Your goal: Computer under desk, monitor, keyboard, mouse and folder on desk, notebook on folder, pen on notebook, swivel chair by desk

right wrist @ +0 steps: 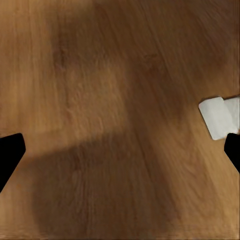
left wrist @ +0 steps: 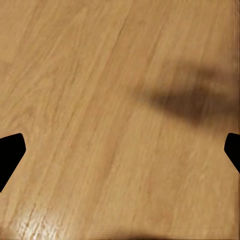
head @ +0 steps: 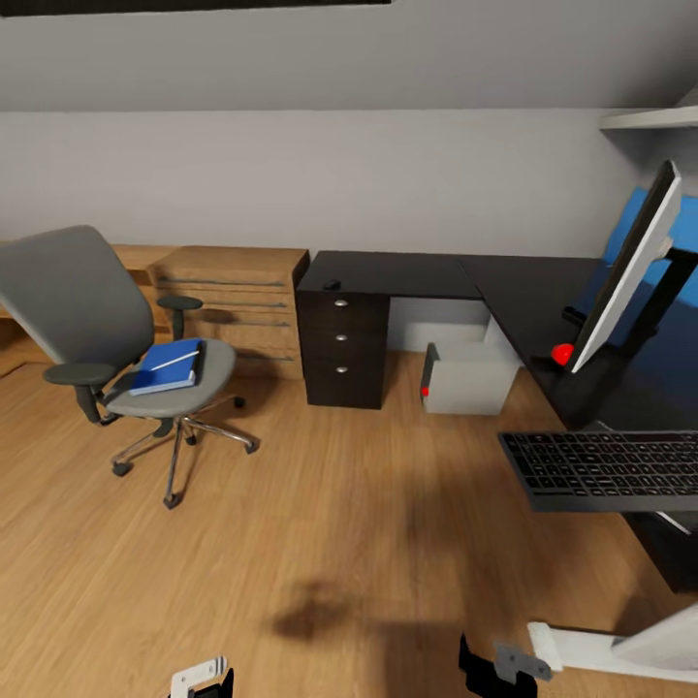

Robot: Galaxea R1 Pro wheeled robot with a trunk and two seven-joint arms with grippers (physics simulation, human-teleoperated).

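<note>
Folder-fetching looks like the step in hand, and both tools are idle for it: the left tool (left wrist: 120,155) and the right tool (right wrist: 120,155) each hang over bare wooden floor (head: 320,543) with their black fingertips spread wide at the edges of the wrist views and nothing between them. In the head view, the swivel chair (head: 97,320) stands at about ten o'clock, well apart from the robot, and the blue folder (head: 167,368) lies flat on its seat with the white pen (head: 175,362) resting across it. At twelve o'clock sits the black tabletop (head: 407,271), with the small mouse (head: 333,285) near its left corner above the drawer unit, and the computer (head: 468,378) on the floor beneath it. At two to three o'clock the monitor (head: 630,267) stands on the tabletop, and the keyboard (head: 606,470) juts out past the near edge. A good approach would roll toward ten o'clock, stop square to the seat front, and keep the arms clear of the armrests; the folder is thin and flat, so sliding it to the seat edge before pinching seems wiser.
</note>
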